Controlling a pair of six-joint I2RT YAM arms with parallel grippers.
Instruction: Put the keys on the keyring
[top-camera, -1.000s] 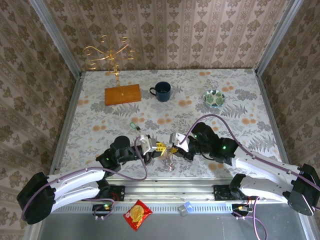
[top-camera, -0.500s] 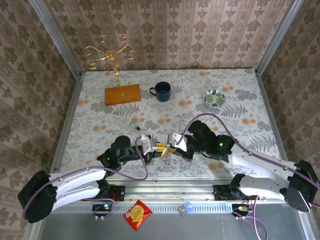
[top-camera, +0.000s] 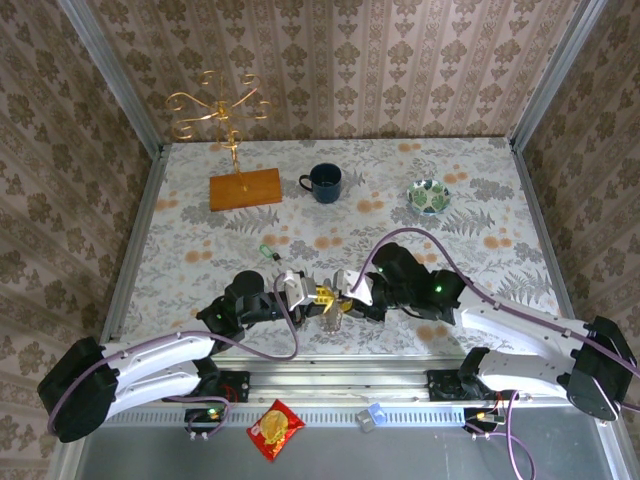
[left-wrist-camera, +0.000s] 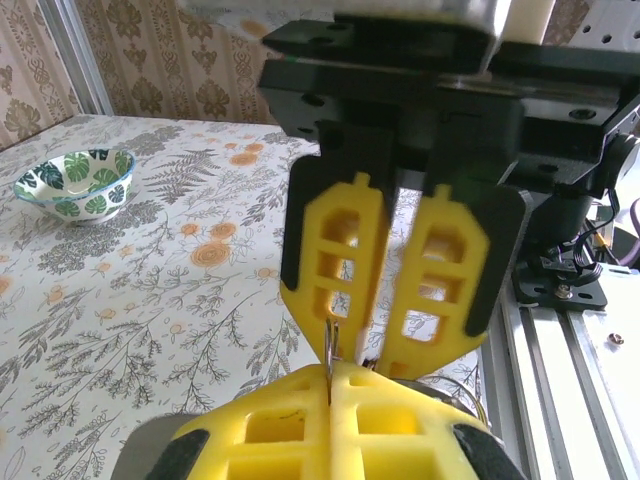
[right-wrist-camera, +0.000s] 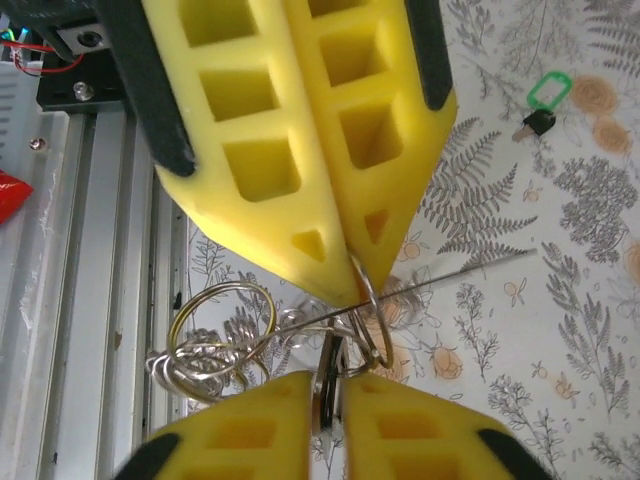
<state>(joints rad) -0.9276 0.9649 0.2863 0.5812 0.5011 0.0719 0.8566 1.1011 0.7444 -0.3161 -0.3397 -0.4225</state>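
Near the table's front edge my two grippers meet tip to tip. My left gripper (top-camera: 318, 296) (left-wrist-camera: 330, 372) is shut on a thin metal ring, the keyring (left-wrist-camera: 330, 340) (right-wrist-camera: 372, 308). My right gripper (top-camera: 347, 297) (right-wrist-camera: 328, 388) is slightly open around a flat metal piece (right-wrist-camera: 327, 380) hooked into that ring; I cannot tell whether it is a key. A bunch of wire rings (right-wrist-camera: 205, 345) (top-camera: 332, 320) hangs from it, well above the table. The green-headed key (top-camera: 267, 251) (right-wrist-camera: 545, 95) lies loose on the table, apart from both grippers. The grey strap is hidden.
A dark mug (top-camera: 324, 182), a patterned bowl (top-camera: 428, 196) (left-wrist-camera: 72, 180) and a gold wire stand on a wooden block (top-camera: 244, 187) stand at the back. The metal rail (right-wrist-camera: 80, 200) runs along the near edge, with a red packet (top-camera: 275, 429) below it.
The right arm has shifted a little left, bringing the two grippers closer together. The hanging bunch of rings has moved slightly left with them. The left stays shut; the right is opening slightly.
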